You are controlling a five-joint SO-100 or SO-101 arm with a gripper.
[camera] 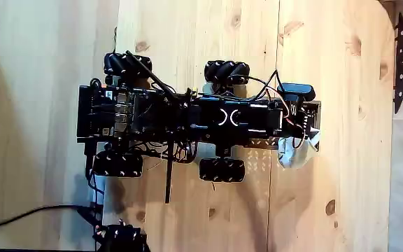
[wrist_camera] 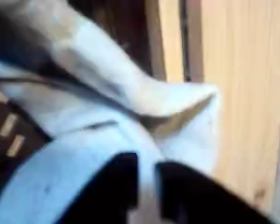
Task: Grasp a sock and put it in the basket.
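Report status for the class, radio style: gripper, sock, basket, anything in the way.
Gripper over the basket's right end in the fixed view, jaw state unclear. Sock bunched at the fingertips, close in the wrist view. Nothing seen in the way.

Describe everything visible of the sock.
The sock is whitish-grey soft fabric, crumpled and lumpy. In the fixed view it sits at the right end of the robot, partly hidden beneath the black arm, over the wooden surface. The blurred wrist view shows its folds close up, dark gripper parts against them.
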